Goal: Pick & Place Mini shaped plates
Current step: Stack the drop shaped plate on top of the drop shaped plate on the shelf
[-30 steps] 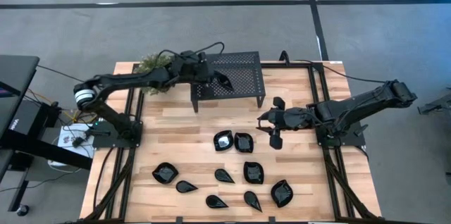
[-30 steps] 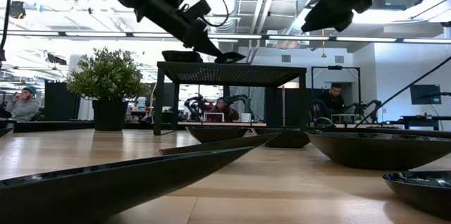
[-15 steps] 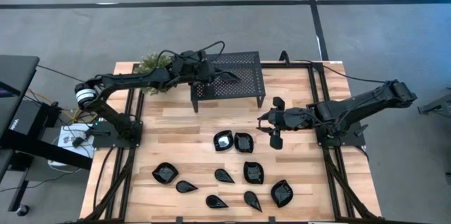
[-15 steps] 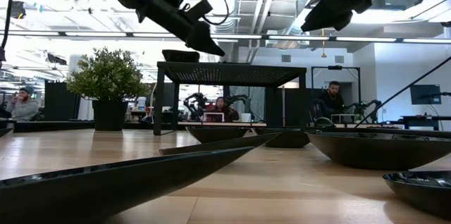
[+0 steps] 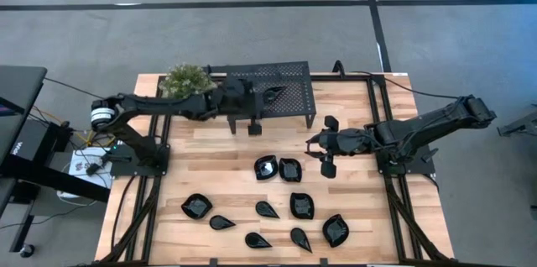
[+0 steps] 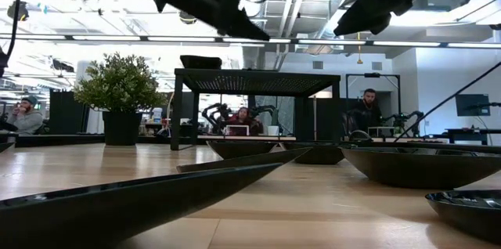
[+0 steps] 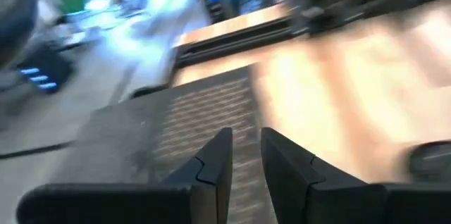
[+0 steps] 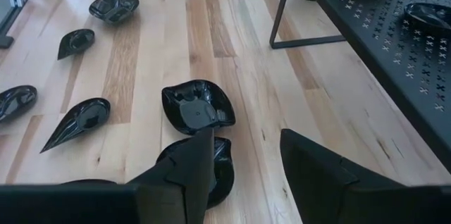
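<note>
Several mini shaped plates, glossy black, lie on the wooden table, among them a squarish one (image 5: 266, 167) (image 8: 199, 108) and teardrop ones (image 5: 222, 222). One teardrop plate (image 5: 273, 95) (image 8: 428, 14) rests flat on top of the black perforated stand (image 5: 289, 74). My left gripper (image 5: 254, 118) (image 7: 244, 155) hovers at the stand's near left corner, open by a narrow gap, with nothing between its fingers. My right gripper (image 5: 327, 145) (image 8: 246, 157) hangs partly open above the table, right of the stand and over the nearest plates.
A potted plant (image 5: 186, 81) (image 6: 119, 84) stands at the back left, beside the stand. Black frame rails (image 5: 382, 133) run along both sides of the table. Bare wood (image 5: 201, 154) lies between the stand and the plates. People sit in the room beyond.
My left gripper has opened and let go of the teardrop plate, which now stays on top of the stand. The gripper has then swung away from it toward the table's near edge, staying above the height of the stand's top.
</note>
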Action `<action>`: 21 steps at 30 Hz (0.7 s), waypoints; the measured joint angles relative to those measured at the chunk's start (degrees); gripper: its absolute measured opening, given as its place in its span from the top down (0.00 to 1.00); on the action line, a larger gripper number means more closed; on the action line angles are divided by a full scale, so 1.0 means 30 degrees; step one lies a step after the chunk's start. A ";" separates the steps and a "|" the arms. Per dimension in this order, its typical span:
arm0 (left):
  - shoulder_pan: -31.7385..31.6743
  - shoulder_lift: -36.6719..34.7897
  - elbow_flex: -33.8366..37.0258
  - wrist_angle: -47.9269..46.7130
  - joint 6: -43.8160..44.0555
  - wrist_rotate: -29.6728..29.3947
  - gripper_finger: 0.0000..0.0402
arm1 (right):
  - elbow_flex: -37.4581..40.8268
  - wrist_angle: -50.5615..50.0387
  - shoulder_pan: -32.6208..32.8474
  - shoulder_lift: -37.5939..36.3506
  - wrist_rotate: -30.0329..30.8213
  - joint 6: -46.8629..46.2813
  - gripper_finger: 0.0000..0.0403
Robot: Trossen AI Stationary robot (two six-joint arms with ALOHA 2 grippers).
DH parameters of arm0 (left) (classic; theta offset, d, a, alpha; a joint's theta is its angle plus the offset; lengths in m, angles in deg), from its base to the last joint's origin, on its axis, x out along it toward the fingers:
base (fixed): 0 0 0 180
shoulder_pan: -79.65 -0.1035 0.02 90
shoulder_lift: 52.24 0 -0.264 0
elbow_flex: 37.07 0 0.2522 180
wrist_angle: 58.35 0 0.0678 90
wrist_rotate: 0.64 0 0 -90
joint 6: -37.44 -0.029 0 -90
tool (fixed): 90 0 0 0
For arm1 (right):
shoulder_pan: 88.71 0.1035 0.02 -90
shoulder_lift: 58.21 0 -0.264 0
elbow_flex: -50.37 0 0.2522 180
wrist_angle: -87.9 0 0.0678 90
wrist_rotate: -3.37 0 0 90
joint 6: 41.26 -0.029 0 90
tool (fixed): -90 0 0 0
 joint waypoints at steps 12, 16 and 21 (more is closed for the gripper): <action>0.6545 -0.0384 0.0000 -0.3050 0.1952 -0.0851 0.81 | -0.0022 0.2902 0.0029 0.3263 -0.2701 0.0225 0.64; 0.8286 -0.1608 0.0007 -0.5874 0.2632 -0.4848 0.81 | -0.1043 0.5057 0.0136 0.5388 -0.4736 0.0814 0.68; 0.9924 -0.3796 0.0017 -0.9405 0.5571 -0.8118 0.81 | -0.3777 0.4160 0.1020 0.8811 -0.4591 0.0484 0.72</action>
